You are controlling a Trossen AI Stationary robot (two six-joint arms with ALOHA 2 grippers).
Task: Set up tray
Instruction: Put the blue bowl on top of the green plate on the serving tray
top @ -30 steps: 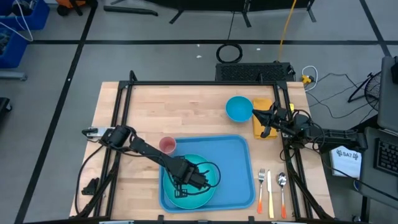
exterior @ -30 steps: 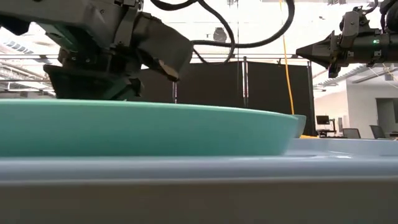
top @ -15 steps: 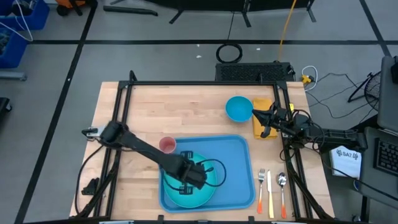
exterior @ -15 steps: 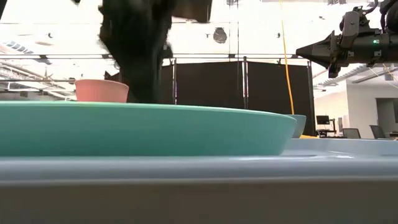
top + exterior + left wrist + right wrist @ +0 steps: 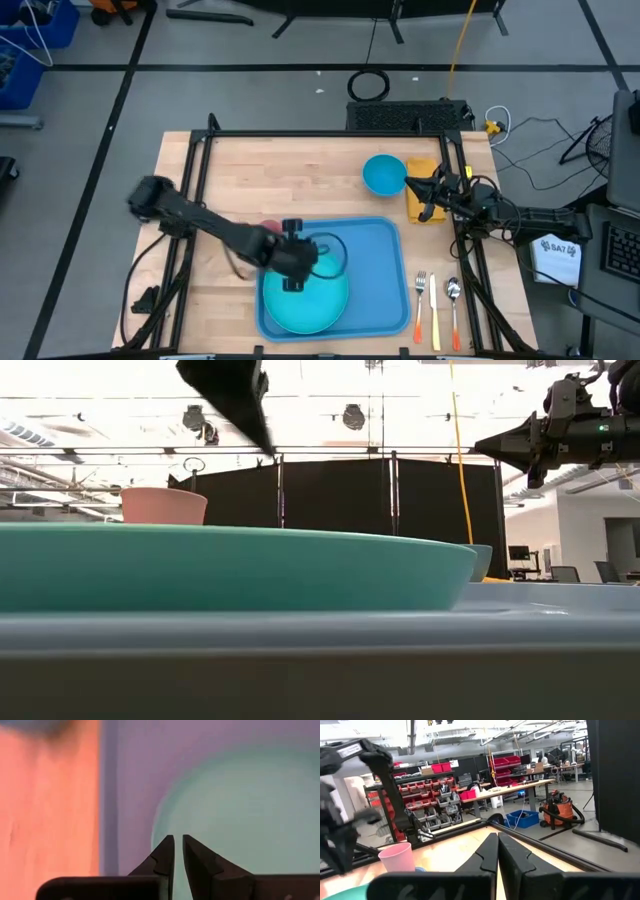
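On the blue tray, one turquoise plate was held, nothing seen on it; above, the left gripper was parted narrowly, grasping nothing.

Free room and obstacles on the bench

The tray's right half is left bare; its left half is filled by the turquoise plate, over whose far edge the left claw is hung.
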